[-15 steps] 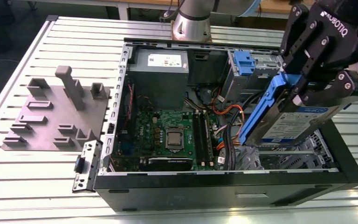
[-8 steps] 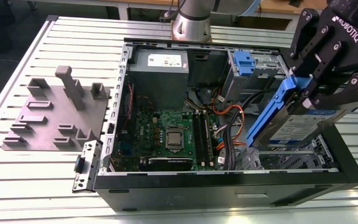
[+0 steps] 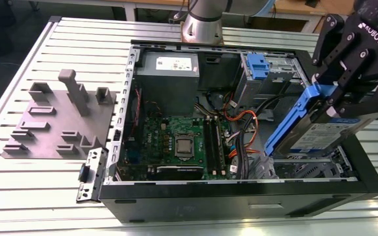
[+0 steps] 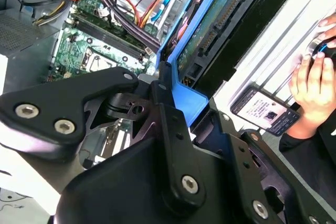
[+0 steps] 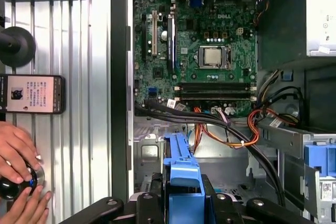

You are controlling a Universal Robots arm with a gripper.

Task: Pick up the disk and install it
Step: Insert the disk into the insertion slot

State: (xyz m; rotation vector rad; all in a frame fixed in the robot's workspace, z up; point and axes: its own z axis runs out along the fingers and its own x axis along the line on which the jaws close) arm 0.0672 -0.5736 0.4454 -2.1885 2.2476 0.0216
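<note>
Blue plastic carrier rails frame the disk (image 3: 320,132), which hangs tilted above the open computer case (image 3: 175,194) near its drive bay, clamped edgewise in the gripper (image 3: 333,101). It looks rigid, fairly heavy and shock-sensitive, so the carrier's stiff side rails seem the safest hold, away from the exposed circuit board (image 4: 218,17) in the second wrist view.

White lettering on gripper (image 3: 334,104) body, upper right of exterior view; printed label on disk (image 3: 322,136), right; sticker on PSU (image 3: 173,62), top centre; small print illegible.

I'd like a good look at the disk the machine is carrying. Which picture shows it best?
The exterior view: the disk, tilted over the open computer case, shows its label and blue frame in the gripper. The first wrist view shows the frame's edge; the second, its underside.
</note>
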